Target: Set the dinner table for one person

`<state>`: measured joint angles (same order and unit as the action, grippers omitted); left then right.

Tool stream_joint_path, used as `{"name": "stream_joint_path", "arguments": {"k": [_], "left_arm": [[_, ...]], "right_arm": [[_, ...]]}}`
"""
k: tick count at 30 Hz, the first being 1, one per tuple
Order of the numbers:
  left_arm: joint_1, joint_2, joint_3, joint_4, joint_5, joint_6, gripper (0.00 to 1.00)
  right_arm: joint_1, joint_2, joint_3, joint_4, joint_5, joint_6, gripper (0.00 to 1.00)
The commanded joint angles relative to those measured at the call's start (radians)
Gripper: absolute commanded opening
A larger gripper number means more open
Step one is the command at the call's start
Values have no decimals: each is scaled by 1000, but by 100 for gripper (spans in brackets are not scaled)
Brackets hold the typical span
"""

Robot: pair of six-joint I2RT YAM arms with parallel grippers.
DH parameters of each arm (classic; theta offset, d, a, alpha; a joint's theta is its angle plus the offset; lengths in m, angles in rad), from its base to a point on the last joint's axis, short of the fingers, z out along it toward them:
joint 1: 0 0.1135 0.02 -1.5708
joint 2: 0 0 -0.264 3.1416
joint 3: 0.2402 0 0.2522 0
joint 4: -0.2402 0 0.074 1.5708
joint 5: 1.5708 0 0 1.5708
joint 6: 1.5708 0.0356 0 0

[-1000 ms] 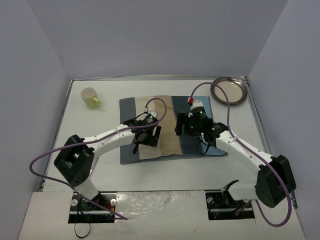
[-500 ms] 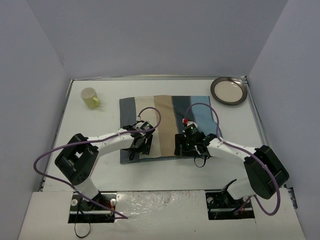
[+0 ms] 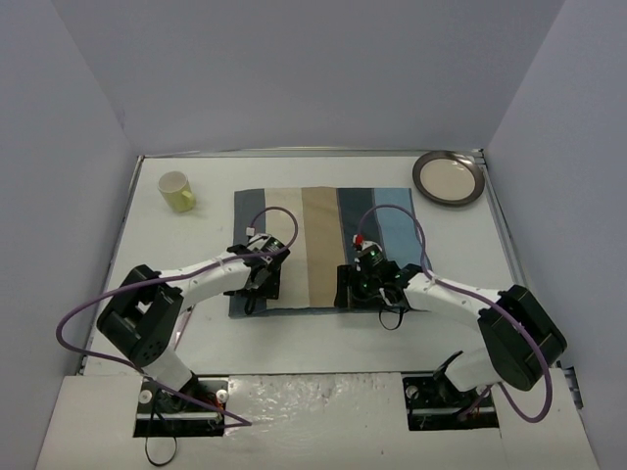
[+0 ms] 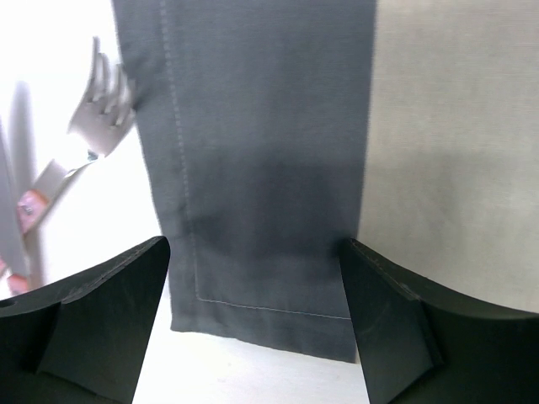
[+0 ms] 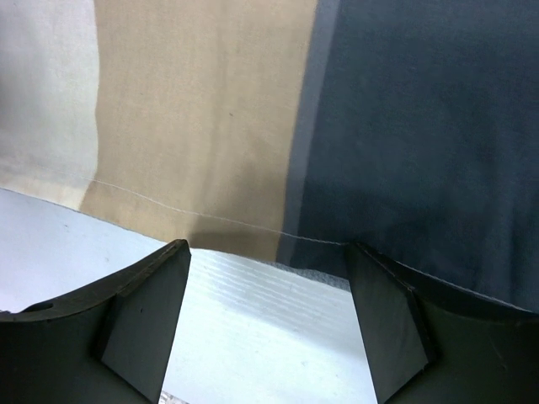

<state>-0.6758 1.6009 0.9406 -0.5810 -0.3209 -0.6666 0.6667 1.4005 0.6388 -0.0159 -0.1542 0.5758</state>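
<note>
- As the overhead camera looks down, the dinner table (image 3: pixel 176 240) is the white surface between the lavender-grey walls, and a striped placemat (image 3: pixel 318 235) lies flat in its middle.
- A yellow cup (image 3: pixel 177 191) stands at the far left. A round metal plate (image 3: pixel 449 177) sits in the far right corner. The cup is well apart from the placemat, but the plate is right beside its far right corner.
- The left gripper (image 3: pixel 255 291) is low over the near left corner of the placemat. The right gripper (image 3: pixel 351 291) is low over its near edge, right of the middle.
- In the left wrist view, the left gripper (image 4: pixel 253 278) has its claw spread wide and holds nothing. The dark corner stripe of the placemat (image 4: pixel 261 168) lies under the gap. On the bright table (image 4: pixel 59 50) just left of the cloth lies a pronged grey object (image 4: pixel 101 97), like a fork.
- In the right wrist view, the right gripper (image 5: pixel 268 269) also has its claw wide and empty. It is above the hem of the placemat (image 5: pixel 202 109), where the beige and dark stripes meet, with bare table (image 5: pixel 59 252) on the near side.
</note>
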Motion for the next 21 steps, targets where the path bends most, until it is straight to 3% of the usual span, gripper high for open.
{"name": "stream_joint_path", "arguments": {"k": [1,4,9,21], "left_arm": [[5,-24,-26,-82,-83,2,79],[-3,-24,-29,-64,-74,9,78],[-5,-15,-48,-53,-71,5,78],[1,-13,-88,-70,-73,-30,78]], "right_arm": [[-47,-133,38,-76,73,-4,73],[-110,-215,87,-113,128,-15,74],[-264,-221,72,-112,126,-28,75],[-604,-133,-63,4,-48,-34,75]]}}
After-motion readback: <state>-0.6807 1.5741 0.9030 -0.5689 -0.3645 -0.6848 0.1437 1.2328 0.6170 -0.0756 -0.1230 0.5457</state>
